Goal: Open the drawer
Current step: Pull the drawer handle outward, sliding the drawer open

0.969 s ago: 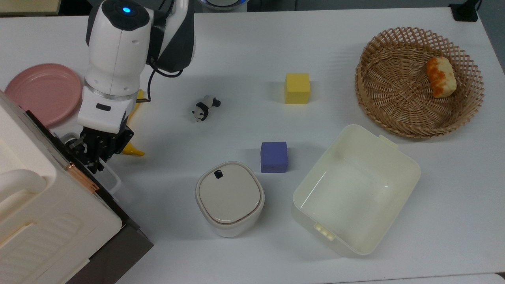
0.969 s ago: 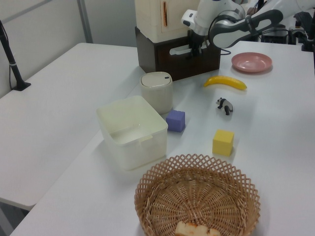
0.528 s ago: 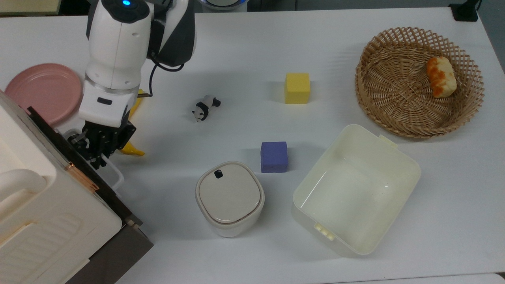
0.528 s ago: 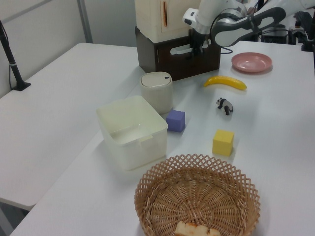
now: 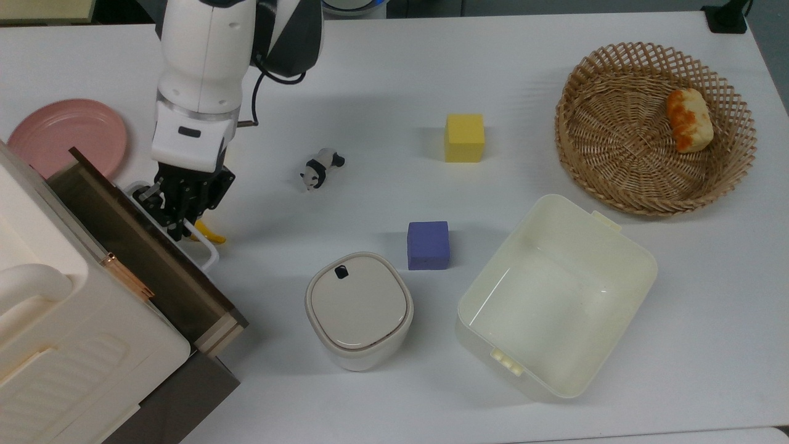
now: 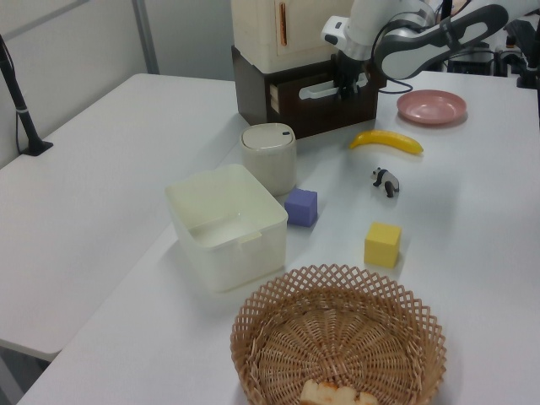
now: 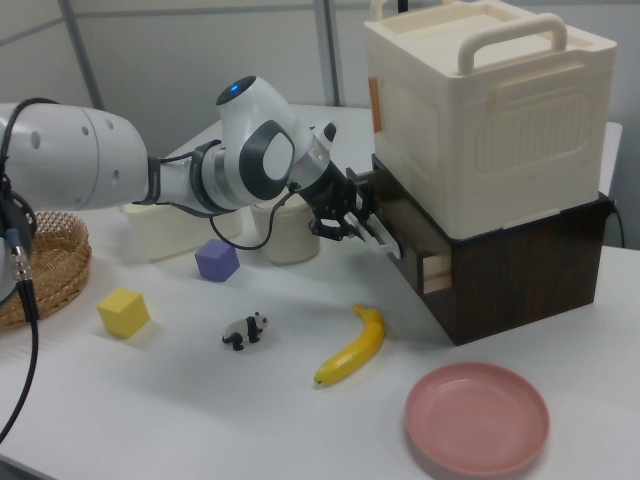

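drawer (image 5: 148, 259) slid further out | tool (image 5: 179, 217) clamped on its white handle (image 5: 200, 243)

Wooden drawer (image 5: 148, 246) with dark brown front and white loop handle (image 5: 203, 243), partly pulled out from its dark cabinet base beneath the cream box.

Top view looked straight down over the hand (image 5: 179, 216); left and right views faced it from opposite counter (image 5: 382, 80) ends, both fairly far.

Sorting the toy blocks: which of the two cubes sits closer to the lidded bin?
The purple cube, just beside the lidded bin; the yellow cube sits farther off.
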Tool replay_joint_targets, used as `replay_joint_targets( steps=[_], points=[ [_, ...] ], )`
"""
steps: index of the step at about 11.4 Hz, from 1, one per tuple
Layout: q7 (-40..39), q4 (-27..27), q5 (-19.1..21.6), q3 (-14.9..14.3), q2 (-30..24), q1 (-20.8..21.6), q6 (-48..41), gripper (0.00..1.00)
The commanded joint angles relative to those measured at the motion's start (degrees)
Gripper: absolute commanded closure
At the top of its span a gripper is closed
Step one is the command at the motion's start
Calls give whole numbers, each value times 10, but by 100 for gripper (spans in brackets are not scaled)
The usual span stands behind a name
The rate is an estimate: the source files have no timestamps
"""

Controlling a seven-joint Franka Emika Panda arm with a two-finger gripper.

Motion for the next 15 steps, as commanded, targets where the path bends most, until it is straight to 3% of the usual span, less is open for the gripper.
replay_joint_targets(
  steps=[1,4,12,15],
  points=[
    [16,-105,-16,28,-104,-5,-1,86],
    [17,-141,-16,37,-140,3,-13,86],
    [18,-141,-15,97,-153,9,-113,86],
    [29,-142,-15,106,-145,12,-117,85]
  ],
)
